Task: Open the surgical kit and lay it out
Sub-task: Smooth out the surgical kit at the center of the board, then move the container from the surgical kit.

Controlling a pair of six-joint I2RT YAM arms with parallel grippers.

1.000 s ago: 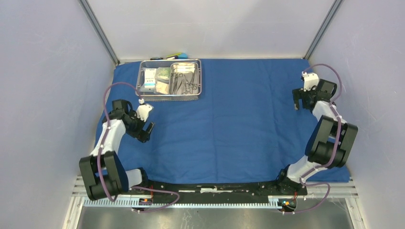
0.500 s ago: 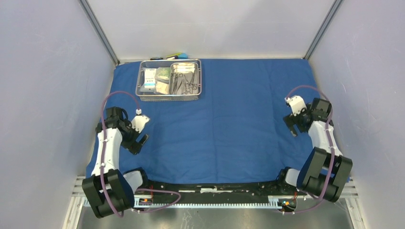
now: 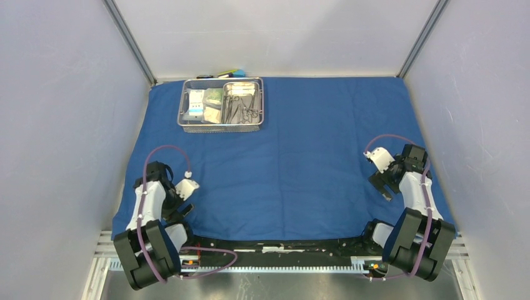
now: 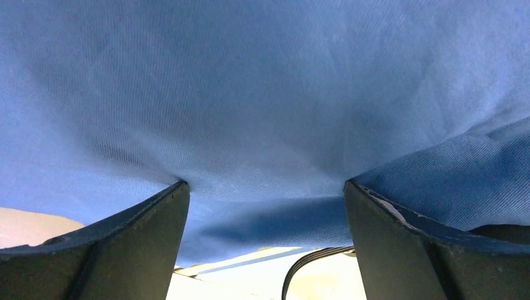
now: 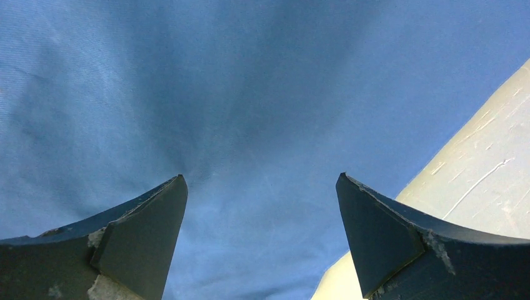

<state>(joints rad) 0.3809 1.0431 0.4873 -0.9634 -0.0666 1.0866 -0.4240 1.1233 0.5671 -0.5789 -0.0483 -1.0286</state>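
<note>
Since cloth (image 3: pixel 312 156) lay spread flat, tray (image 3: pixel 220 129) sat at far left corner, tools (image 3: pixel 242 105) inside, likely ready for unpacking. Over near corners, left gripper (image 3: pixel 182 209) and right gripper (image 3: pixel 382 187) hung low, jaws wide apart, holding nothing.

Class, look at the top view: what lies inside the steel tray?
The tray holds packets on its left and dark instruments on its right. Whatever lies beneath them is covered.

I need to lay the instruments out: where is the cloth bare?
The cloth is bare across its middle, from the tray to the left gripper and right gripper, and along its far right. Only the tray's far left corner is crowded.
</note>
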